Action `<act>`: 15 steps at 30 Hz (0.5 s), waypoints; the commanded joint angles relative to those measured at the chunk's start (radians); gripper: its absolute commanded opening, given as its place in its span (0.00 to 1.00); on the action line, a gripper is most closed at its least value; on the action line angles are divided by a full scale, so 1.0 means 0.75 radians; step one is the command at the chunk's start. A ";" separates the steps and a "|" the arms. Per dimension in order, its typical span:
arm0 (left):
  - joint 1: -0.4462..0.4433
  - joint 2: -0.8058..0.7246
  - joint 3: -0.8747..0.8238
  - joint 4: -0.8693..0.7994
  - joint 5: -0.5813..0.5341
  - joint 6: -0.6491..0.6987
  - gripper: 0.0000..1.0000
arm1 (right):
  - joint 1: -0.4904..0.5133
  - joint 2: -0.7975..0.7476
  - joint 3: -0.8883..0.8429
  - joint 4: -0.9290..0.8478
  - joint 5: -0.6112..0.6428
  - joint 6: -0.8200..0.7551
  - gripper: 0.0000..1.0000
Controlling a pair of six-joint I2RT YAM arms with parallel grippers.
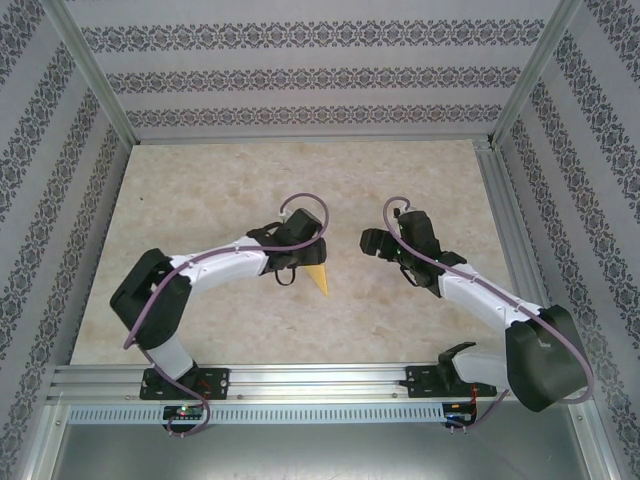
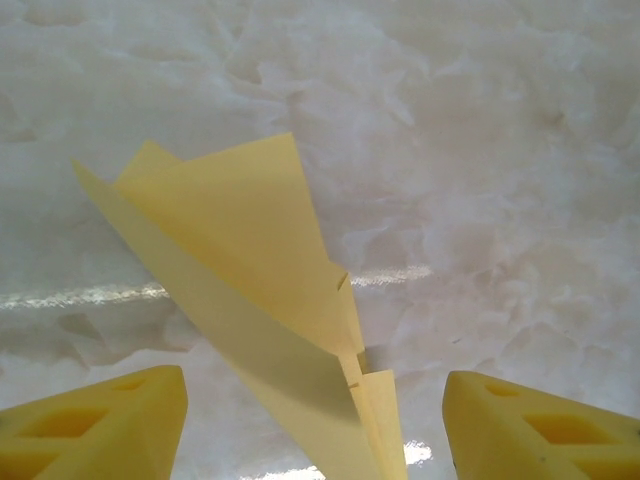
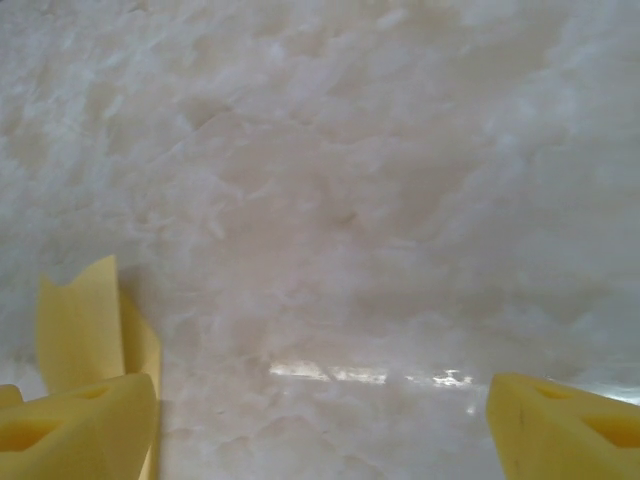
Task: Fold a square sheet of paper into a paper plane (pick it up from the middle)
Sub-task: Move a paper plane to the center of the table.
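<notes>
Enclosed robot test booth in a lab: beige marble-patterned tabletop (image 1: 200, 190), grey floral-striped wallpaper panels (image 1: 300, 80), silver aluminium frame rails (image 1: 310, 378), two bolted black-and-white arms (image 1: 222, 264).

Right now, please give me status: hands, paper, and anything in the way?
Left hand open, right hand open. Paper plane on table between left fingers, not gripped. No obstacle seen.
</notes>
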State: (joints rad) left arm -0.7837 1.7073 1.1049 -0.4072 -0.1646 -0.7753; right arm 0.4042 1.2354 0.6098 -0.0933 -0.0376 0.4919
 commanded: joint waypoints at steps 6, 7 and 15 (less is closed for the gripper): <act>-0.043 0.194 0.208 -0.271 -0.127 -0.129 0.62 | -0.025 -0.016 -0.062 0.087 0.021 -0.048 0.88; -0.043 0.197 0.208 -0.272 -0.124 -0.140 0.59 | -0.025 -0.013 -0.061 0.087 0.018 -0.047 0.88; -0.047 0.147 0.150 -0.210 -0.096 -0.226 0.26 | -0.030 -0.005 -0.072 0.097 0.026 -0.030 0.87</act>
State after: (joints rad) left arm -0.8066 1.8526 1.2350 -0.5709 -0.2302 -0.9031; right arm 0.3962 1.2331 0.5663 -0.0601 -0.0338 0.4751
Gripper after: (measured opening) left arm 0.281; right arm 0.871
